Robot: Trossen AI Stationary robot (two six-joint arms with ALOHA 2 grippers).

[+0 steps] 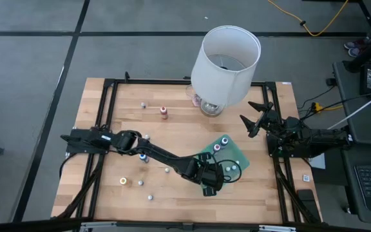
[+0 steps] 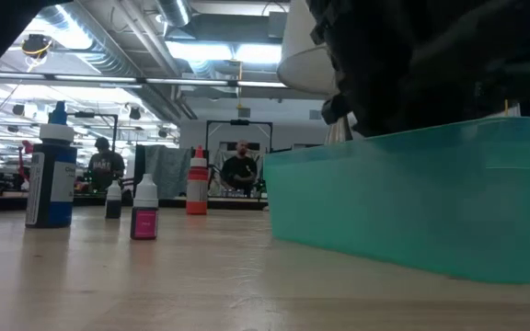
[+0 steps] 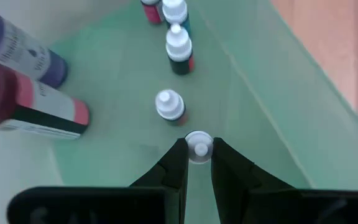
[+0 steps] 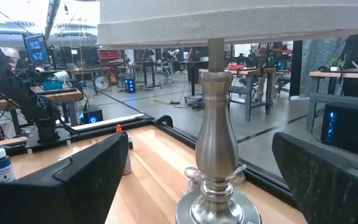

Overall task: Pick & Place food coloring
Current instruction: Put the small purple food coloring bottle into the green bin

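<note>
Food coloring bottles, the tiny plastic ones with white caps, are split between the bare wooden table (image 1: 172,193) and the translucent green plastic bin (image 1: 237,154) near the right edge. Inside the bin, the left gripper (image 3: 198,163) pinches a small bottle with a white cap (image 3: 198,147) between its dark fingers, its jaws drawn narrow around the cap. Beside it stands another white-capped bottle (image 3: 169,104), with more beyond it and two larger ones standing upright. A blue-topped bottle (image 2: 51,165), a pink-labelled one (image 2: 144,210) and a red one (image 2: 196,182) stand loose on the wood. The right gripper (image 1: 257,116) waits with jaws spread wide, near the silver-stemmed lamp with the big white shade (image 1: 226,59).
</note>
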